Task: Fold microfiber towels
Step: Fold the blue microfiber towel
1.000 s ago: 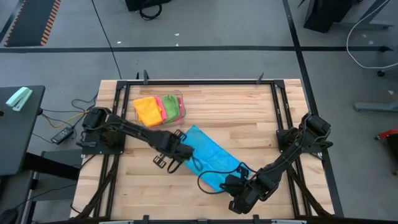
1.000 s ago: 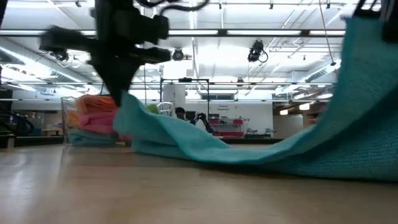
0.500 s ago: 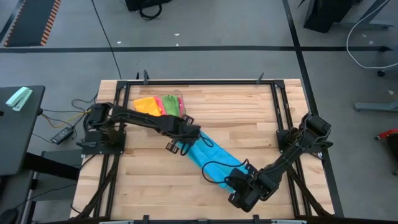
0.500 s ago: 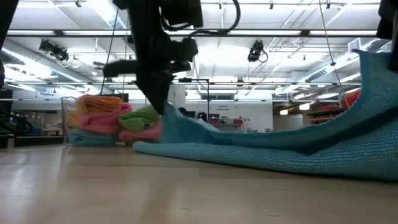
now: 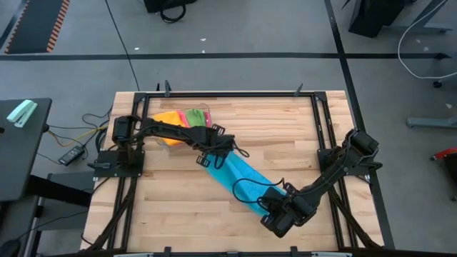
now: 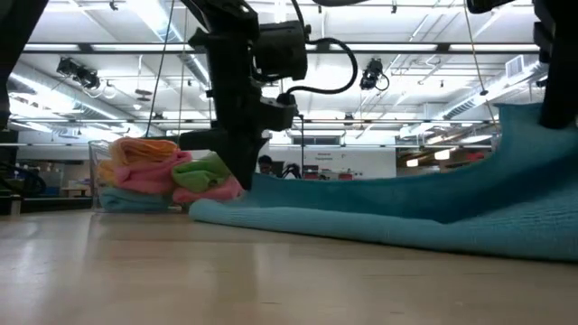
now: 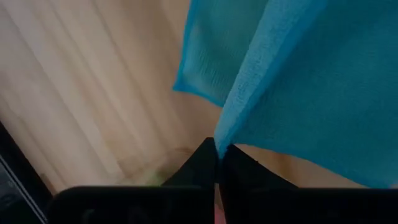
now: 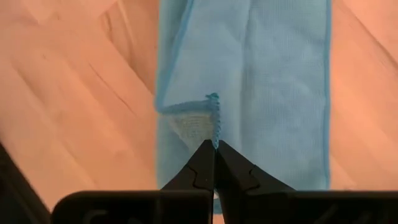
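A blue microfiber towel (image 5: 246,182) lies as a narrow band slanting across the middle of the wooden table, from its centre toward the near right. My left gripper (image 5: 212,158) is shut on its far-left end, low over the wood. My right gripper (image 5: 273,211) is shut on its near-right end, which is raised. In the low view the towel (image 6: 388,212) climbs from the left gripper (image 6: 242,176) toward the right gripper (image 6: 553,90). Orange, pink and green towels (image 5: 178,118) sit piled in a clear bin. My left gripper pinches a point on the towel's edge (image 7: 219,142) between its two fingertips, coming steeply from above. The held layer (image 6: 262,185) stands just above a lower layer that rests on the table. My right gripper pinches a hemmed corner (image 8: 214,115) of the towel at its fingertips, pointing steeply down. That end is lifted clear. The cloth slopes down from it to the table, lightly drawn, in a doubled strip (image 8: 273,93).
The clear plastic bin (image 5: 208,114) with the other towels stands at the table's far left, right behind my left arm; it also shows in the low view (image 6: 99,181). A black frame rail (image 5: 235,93) runs around the tabletop. Bare wood (image 5: 285,132) lies to the far right.
My left gripper has carried its towel corner toward the table's right and far edges and lowered it. The towel still lies in a narrow band. My right gripper has rolled at the wrist, and its end of the towel has sunk lower.
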You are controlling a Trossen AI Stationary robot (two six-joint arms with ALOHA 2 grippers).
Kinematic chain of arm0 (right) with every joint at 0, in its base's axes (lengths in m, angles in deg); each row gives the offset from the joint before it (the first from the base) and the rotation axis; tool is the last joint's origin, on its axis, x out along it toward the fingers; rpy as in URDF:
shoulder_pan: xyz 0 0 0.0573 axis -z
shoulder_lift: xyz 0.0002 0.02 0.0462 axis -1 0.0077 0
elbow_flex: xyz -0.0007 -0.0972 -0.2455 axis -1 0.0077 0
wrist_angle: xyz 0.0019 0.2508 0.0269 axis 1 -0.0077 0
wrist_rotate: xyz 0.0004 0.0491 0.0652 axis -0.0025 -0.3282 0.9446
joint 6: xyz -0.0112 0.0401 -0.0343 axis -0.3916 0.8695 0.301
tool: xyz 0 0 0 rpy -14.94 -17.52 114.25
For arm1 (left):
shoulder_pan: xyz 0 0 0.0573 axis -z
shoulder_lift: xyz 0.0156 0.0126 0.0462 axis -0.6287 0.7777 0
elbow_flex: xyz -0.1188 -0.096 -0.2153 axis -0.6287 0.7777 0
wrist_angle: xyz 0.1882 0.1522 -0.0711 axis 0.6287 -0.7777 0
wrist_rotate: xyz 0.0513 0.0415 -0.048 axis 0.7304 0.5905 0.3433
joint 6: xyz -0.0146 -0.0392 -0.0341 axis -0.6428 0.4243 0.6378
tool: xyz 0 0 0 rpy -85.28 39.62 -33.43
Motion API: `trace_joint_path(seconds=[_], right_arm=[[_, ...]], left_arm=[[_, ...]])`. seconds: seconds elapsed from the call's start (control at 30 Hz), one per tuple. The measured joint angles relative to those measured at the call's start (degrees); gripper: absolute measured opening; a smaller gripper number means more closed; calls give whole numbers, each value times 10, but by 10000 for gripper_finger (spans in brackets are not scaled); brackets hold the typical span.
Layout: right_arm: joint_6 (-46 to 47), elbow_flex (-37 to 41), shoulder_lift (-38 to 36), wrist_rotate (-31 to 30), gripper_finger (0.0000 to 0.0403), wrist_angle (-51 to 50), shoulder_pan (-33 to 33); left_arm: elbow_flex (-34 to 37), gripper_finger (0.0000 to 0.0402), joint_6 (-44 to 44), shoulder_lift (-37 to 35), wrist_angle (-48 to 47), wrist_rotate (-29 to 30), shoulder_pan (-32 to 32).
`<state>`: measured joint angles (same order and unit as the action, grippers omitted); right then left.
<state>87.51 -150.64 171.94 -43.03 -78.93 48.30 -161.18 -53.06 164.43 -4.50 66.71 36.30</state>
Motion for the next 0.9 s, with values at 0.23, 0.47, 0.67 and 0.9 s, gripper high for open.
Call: trace_joint_path(seconds=[0.23,0.47,0.67,0.9], right_arm=[[0,0,0,4,12,-15,4],[0,0,0,13,12,-17,4],[2,0,0,13,12,-17,3],[3,0,0,12,12,-15,3]], left_arm=[[0,13,-20,1,19,-13,-14],[0,35,-39,1,36,-17,-13],[0,13,-39,1,40,-21,-17],[-1,26,-56,33,61,-47,-21]])
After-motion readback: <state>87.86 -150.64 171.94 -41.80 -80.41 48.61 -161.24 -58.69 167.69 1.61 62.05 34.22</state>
